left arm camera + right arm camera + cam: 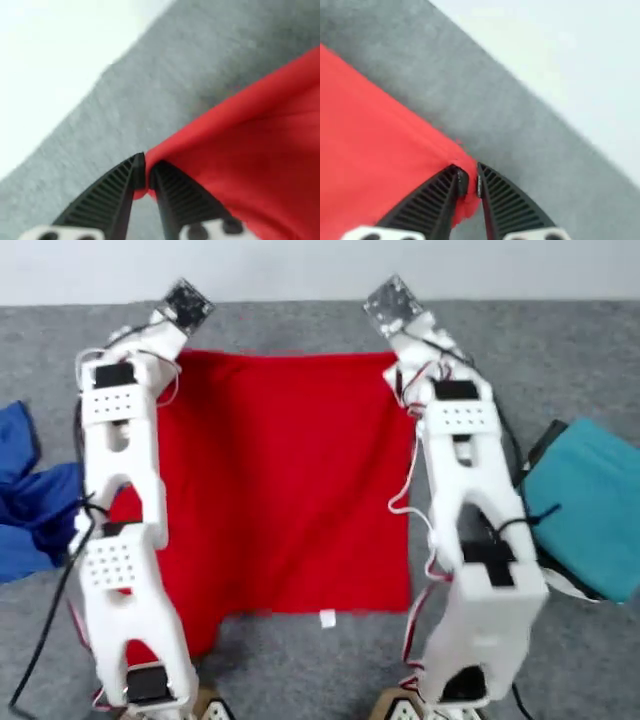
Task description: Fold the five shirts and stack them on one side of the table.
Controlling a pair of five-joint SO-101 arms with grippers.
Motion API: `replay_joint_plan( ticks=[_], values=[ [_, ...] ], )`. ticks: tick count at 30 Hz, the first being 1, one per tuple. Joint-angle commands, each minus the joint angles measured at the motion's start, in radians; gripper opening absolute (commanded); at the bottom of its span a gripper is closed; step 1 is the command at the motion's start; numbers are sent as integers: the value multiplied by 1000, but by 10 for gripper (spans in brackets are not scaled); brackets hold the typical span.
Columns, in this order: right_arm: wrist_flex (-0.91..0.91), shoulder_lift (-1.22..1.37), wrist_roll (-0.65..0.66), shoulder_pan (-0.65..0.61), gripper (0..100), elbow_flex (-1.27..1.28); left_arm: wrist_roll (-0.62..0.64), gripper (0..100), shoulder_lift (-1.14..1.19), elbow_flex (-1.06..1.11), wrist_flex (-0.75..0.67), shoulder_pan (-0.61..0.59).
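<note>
I'm pinching the flat red fabric shirt [285,480], spread on the grey table [330,680], by its far corners, L gripper [146,172] & R gripper [468,180] both clamped on cloth. I'm aiming for an even lift, keeping the edge taut.

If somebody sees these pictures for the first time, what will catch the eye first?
The large red cloth shirt spread across the middle of the grey table stands out first. The left gripper and the right gripper each pinch one of its far corners. A crumpled dark blue shirt lies at the high view's left edge, a folded teal shirt at its right.
</note>
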Motion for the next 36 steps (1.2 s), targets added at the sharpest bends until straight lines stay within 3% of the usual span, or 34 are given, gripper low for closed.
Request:
replay_joint_plan(
  ticks=[1,8,13,16,23,26,29,36],
  values=[
    [-21,128,69,21,11,-281,-11,6,109,-280,-21,15],
    [74,340,114,12,11,-597,-12,6,336,-627,2,31],
    [220,374,77,18,11,-756,-12,6,367,-756,147,12],
    [245,378,63,22,11,-833,-12,6,367,-855,150,-6],
    [246,380,66,24,11,-821,-12,6,316,-863,87,-28],
    [286,375,68,25,11,-815,-17,6,318,-865,195,-21],
    [377,366,69,21,11,-824,-103,6,304,-869,391,-17],
    [766,335,84,21,11,-974,-258,5,183,-869,824,-18]
  ],
)
